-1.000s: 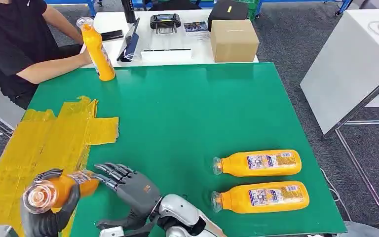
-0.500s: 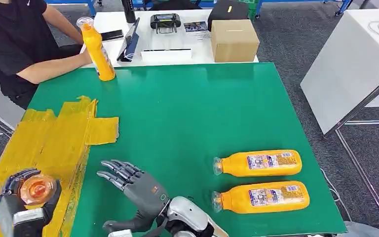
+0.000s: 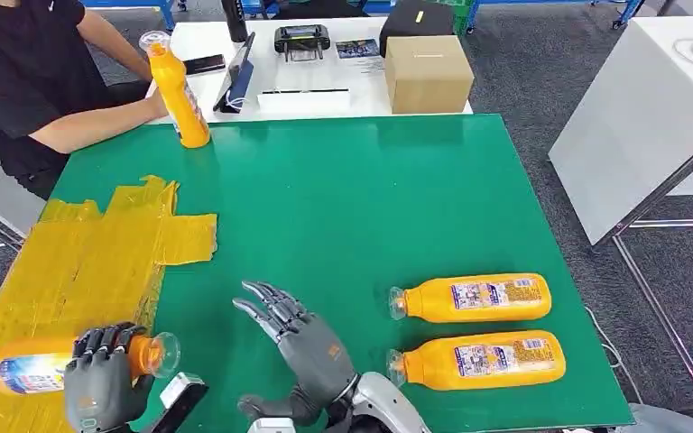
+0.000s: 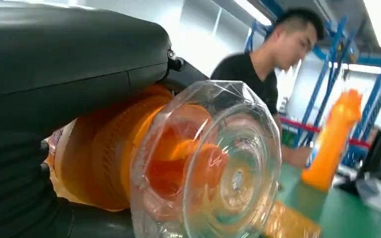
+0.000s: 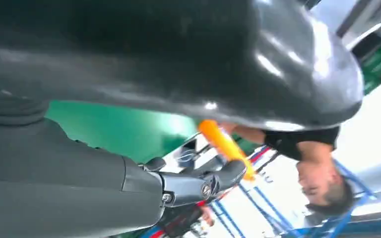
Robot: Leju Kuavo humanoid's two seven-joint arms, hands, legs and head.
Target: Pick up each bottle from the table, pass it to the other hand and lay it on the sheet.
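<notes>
We see a bottle held sideways above the yellow sheet, gripped by our left hand.

The green table (image 3: 343, 207) carries the yellow sheet (image 3: 81, 262) along its left side. Above the sheet's near end the held bottle (image 3: 32, 370) is carried on its side, long axis across the table, clear cap toward the right. Our left hand (image 3: 99, 383) wraps its dark fingers over the bottle near the neck. Our right hand (image 3: 302, 347) hovers just right of that cap, fingers spread and pointing away from us, holding nothing. Two more bottles (image 3: 474, 298) (image 3: 478, 359) lie side by side to its right, caps pointing left. A person (image 3: 27, 63) steadies an upright bottle (image 3: 179, 90) at the far edge.
</notes>
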